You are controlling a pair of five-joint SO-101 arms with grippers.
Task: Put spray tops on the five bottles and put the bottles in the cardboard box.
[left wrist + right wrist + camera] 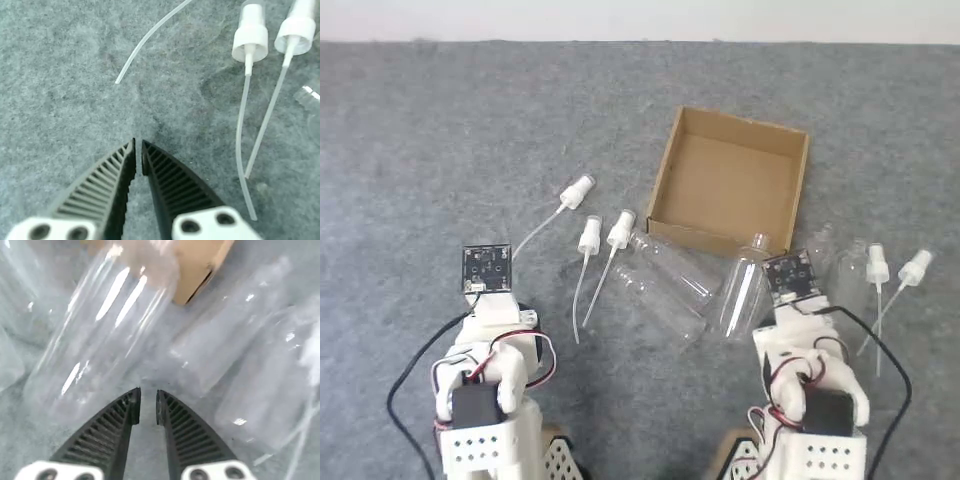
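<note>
Clear cylindrical plastic bottles [744,290] lie on fuzzy grey felt [420,150].

Left tool [138,142]: ribbed black jaws nearly together, a thin slit between them, nothing held, above the grey felt tabletop [60,100]. Ahead lie a spray top [250,37] and a second spray top [298,30], side by side, their thin tubes converging toward the tool. A separate dip tube [145,45] curves nearby. A clear bottle [311,97] shows beside the second tube.
</note>
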